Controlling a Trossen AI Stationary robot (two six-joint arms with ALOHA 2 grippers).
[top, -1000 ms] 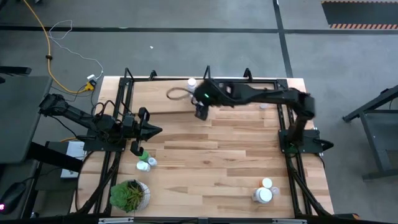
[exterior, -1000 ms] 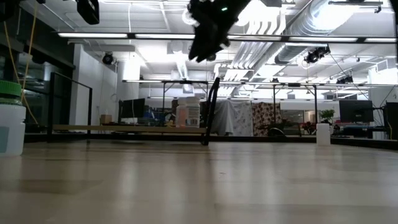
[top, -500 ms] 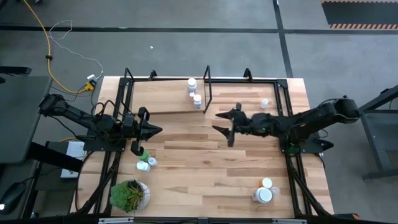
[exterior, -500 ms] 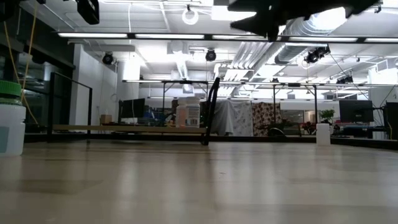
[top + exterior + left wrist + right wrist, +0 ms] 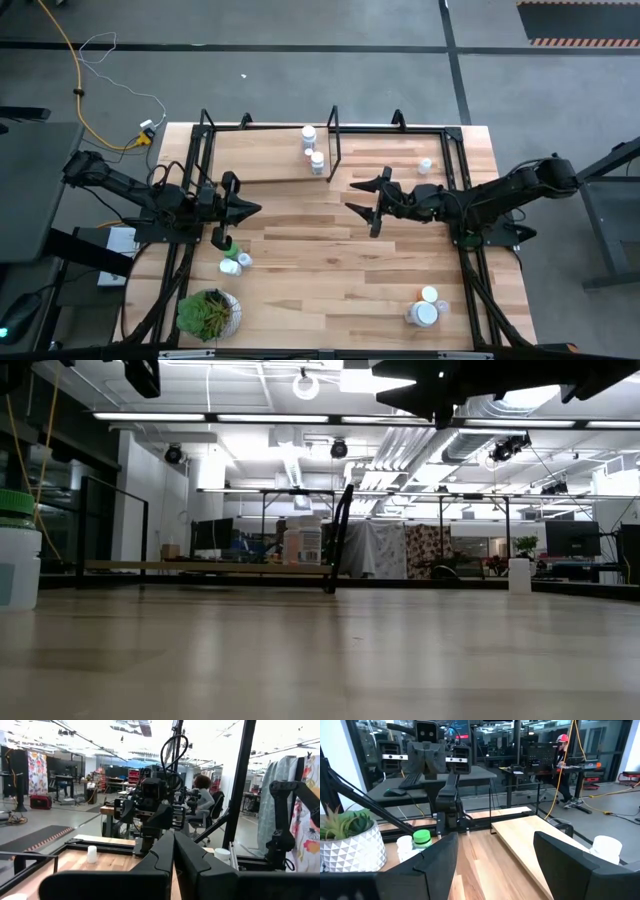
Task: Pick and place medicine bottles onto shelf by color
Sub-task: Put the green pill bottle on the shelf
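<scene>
My right gripper (image 5: 350,197) (image 5: 495,841) hangs open above the middle of the table, pointing toward its left edge, and holds nothing. Beyond it is the shelf (image 5: 265,160), a light plank in black rods at the far left, where two white bottles (image 5: 308,135) (image 5: 317,161) stand upright. A green-capped bottle (image 5: 229,247) (image 5: 422,840) and small white ones (image 5: 238,264) stand near my left gripper (image 5: 257,209) (image 5: 174,840), which waits shut at the left edge. One white bottle (image 5: 425,166) stands far right, and two more (image 5: 425,305) near right.
A potted green plant (image 5: 208,313) (image 5: 349,840) stands at the near left corner. Black frame rods (image 5: 333,140) and upright posts ring the shelf and the table's edges. Bare wood lies between the two grippers and along the table's middle (image 5: 330,270).
My right gripper has drawn back from over the shelf toward the table's middle and right, and now points at the left edge. A second white bottle shows standing on the shelf's right end where the gripper had been. The left arm has kept still.
</scene>
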